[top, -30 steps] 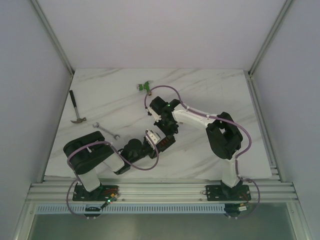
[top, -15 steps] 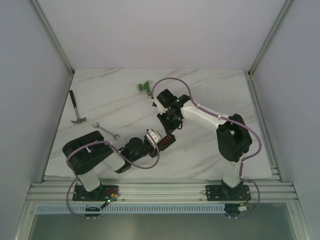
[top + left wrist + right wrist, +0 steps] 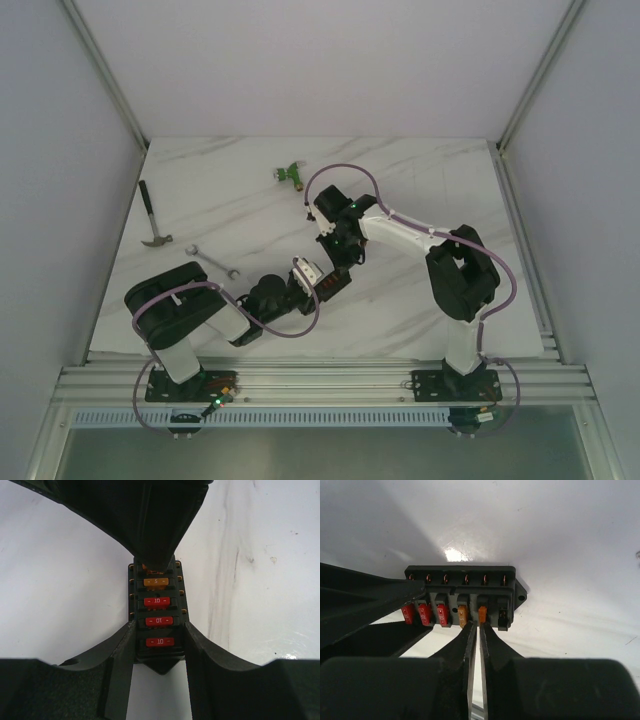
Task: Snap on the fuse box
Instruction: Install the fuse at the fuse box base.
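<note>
my right end effector [image 3: 476,626] has dropped back, narrowed almost shut, tips at the orange fuses [image 3: 482,614]; my left end effector [image 3: 160,642] clamps the fuse box [image 3: 158,602] near the middle of the bench [image 3: 560,540] (so pressing likely resumes).

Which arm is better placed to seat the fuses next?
Right, probably. The right gripper, tips nearly closed, sits at an orange fuse; the left gripper is clamping the fuse box by its sides.

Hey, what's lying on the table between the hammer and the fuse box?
A small wrench, lying nearer the hammer than the fuse box. It shows only in the top external view.
</note>
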Motion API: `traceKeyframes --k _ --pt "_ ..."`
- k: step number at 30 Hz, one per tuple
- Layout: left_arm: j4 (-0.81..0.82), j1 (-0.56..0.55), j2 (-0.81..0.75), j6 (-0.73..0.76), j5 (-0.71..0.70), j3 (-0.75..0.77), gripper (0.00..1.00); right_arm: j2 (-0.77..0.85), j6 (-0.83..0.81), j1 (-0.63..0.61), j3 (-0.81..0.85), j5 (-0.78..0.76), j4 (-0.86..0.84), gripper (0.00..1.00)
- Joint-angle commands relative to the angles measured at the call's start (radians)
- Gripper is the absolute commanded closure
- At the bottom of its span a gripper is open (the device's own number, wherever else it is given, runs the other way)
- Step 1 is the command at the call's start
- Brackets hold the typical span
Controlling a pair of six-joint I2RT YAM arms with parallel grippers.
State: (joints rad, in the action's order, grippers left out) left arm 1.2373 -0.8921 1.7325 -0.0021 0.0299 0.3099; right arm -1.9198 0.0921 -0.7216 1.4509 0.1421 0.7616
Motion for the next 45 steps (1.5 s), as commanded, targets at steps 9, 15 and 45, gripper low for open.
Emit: traceKeyframes --k 9,15,45 --pt "-0.069 0.007 0.008 0.01 0.017 0.0 0.75 -0.1 0.002 -0.014 -0.028 -0.022 0.039 1.0" --pt "-0.065 0.007 0.012 0.01 0.017 -0.001 0.75 -0.162 -0.006 -0.035 -0.042 -0.052 0.041 1.0" --pt "-0.09 0.008 0.003 0.013 0.015 0.006 0.74 0.038 0.029 -0.032 0.054 -0.105 0.032 0.84"
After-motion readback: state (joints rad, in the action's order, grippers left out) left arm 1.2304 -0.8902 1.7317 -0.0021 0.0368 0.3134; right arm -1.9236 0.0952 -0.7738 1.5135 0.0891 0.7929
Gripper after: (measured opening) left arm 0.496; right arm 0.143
